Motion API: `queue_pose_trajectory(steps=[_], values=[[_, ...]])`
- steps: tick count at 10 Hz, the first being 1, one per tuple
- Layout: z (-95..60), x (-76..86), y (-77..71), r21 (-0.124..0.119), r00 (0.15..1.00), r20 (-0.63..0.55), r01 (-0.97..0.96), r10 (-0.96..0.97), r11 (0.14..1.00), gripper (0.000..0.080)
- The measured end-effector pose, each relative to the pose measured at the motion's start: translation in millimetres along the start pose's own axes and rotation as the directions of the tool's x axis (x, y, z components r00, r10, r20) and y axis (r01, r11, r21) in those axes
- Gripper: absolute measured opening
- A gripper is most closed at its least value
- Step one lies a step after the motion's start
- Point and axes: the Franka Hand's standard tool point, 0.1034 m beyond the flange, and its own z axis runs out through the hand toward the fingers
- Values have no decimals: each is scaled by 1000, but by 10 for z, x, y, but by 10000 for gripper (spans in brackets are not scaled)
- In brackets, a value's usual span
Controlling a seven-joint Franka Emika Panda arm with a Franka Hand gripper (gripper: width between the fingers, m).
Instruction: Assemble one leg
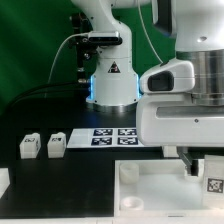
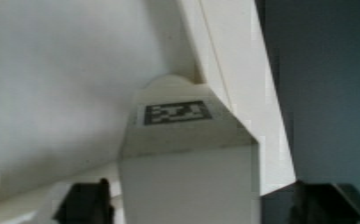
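Note:
A small white leg (image 2: 180, 150) with a black-and-white tag stands between my two dark fingers (image 2: 88, 202). Both fingers are still clear of its sides. My gripper (image 2: 191, 196) is closing on it, over the large white panel (image 2: 52, 80) near the panel's edge. In the exterior view the gripper (image 1: 204, 168) hangs at the right with the leg (image 1: 214, 180) above the panel (image 1: 150, 195). Two more white legs (image 1: 28, 146) (image 1: 56, 143) stand on the black table at the exterior view's left.
The marker board (image 1: 108, 136) lies on the table in front of the arm's base (image 1: 112, 85). A white part (image 1: 4, 182) shows at the exterior view's left edge. A green backdrop stands behind.

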Motion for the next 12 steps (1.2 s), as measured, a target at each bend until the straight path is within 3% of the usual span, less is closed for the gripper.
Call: queue_pose_trajectory(steps=[1,2,4,5,7,10,11,12], values=[[-4,8,12,1,994,0,-110,110,994,362],[-7,20,31,0,974,-2,-227,227,974,306],[-21,45,45,10,907,3,-421,421,907,306],[-40,77,79,19,835,16,-550,550,835,301],[-44,79,111,18,607,69,-795,792,607,301],[-19,43,101,-14,104,162,-994,981,108,300],[-21,43,106,-20,-8,168,-1000,986,-4,300],[-25,48,102,-25,-62,167,-998,984,-59,301]])
